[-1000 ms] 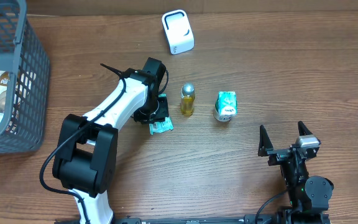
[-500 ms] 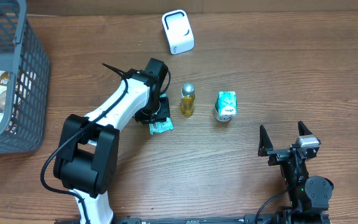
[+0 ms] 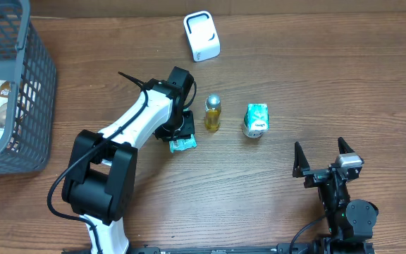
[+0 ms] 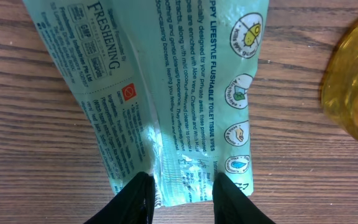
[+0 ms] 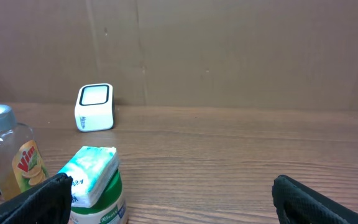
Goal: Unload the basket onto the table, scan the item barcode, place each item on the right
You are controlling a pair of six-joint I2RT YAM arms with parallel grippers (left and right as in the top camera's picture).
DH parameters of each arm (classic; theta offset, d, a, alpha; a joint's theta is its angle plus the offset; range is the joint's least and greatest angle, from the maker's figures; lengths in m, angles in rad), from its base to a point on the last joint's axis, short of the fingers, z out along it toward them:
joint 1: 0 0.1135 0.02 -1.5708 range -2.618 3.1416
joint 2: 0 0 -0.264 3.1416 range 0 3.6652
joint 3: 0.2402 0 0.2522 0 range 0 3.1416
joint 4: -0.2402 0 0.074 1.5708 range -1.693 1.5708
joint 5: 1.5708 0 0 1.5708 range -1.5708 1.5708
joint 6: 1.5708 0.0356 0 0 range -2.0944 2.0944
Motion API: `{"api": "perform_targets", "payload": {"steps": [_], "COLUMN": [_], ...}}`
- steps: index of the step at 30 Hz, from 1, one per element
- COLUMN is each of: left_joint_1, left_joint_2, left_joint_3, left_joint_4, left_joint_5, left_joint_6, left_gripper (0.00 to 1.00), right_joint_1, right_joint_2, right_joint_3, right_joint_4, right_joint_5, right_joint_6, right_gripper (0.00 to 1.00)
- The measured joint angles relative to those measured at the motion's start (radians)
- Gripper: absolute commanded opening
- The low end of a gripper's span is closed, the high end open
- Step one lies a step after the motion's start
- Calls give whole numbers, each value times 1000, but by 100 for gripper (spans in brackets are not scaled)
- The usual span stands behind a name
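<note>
As left gripper is at tissue pack (teal), right gripper gapes.

My table is brown wood-grain board. Directly on it:
- a grey basket at my far left edge;
- a white scanner at the back;
- a teal pack, lying flat;
- a bottle, upright, just beside the pack;
- a tub, near the bottle on its right.

blocked: bottle just beside left hand | passable: gap between bottle and tub
</note>
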Motion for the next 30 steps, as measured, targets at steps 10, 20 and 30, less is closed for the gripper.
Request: {"api": "perform_targets", "payload": {"steps": [10, 20, 30], "left_joint_1": [0, 0, 0], "left_joint_2": [0, -5, 0], "left_joint_3": [0, -57, 4], "left_joint_4": [-1, 68, -66], "left_joint_5": [-15, -21, -18], "left_joint_6": [-15, -22, -16], "left_gripper": [33, 29, 42], "right_joint_1": [0, 0, 0], "right_joint_2": [0, 0, 0], "right_joint_3": [0, 0, 0], "right_joint_4": [1, 1, 0], "right_joint_5": [0, 0, 0], "right_joint_6": [0, 0, 0], "right_gripper": [100, 100, 100]}}
